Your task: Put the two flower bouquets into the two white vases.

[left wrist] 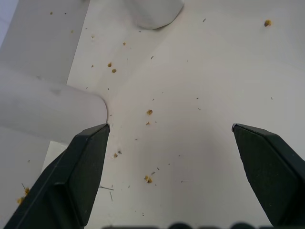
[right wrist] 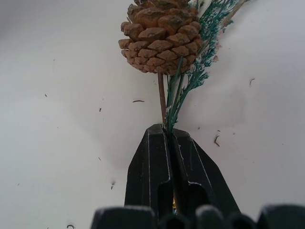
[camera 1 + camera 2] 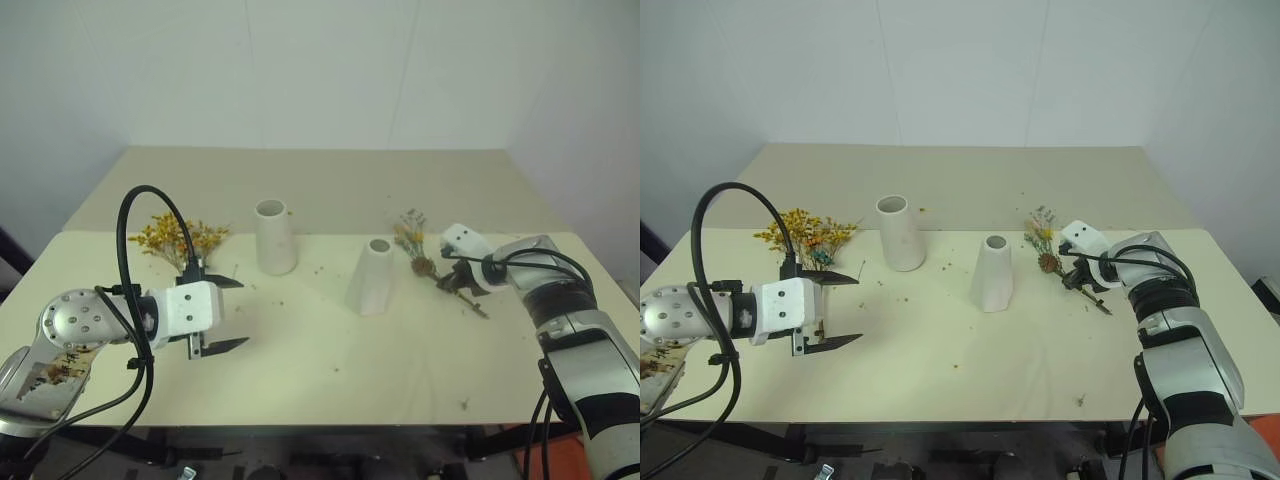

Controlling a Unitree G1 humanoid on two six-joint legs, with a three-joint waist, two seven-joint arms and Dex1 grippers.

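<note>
- Plain white walls behind; pale desk sprinkled with dry flower crumbs, carrying both vases and both bunches.
- Right hand clamped fully shut on the thin stems of the grey-green bunch, just below its pine cone; gripped high on the stems, probably so the flower end stays free and the stem ends can go down into a vase mouth.
- Bunch lying flat on the desk, right of centre, heads pointing away from the hand toward the far edge; not yet lifted, as far as can be judged.
- Tapered vase upright just beside that bunch, on its left: likely the nearest target, though its narrow mouth asks for careful aim.
- Straight vase upright further left, near the middle of the desk, wide mouth open upward.
- Left hand spread wide, holding nothing, hovering above the desk with its fingers pointing toward the vases.
- Yellow-orange bunch lying near the left edge, behind the left hand and apart from it, untouched; straight vase between it and the tapered one.
</note>
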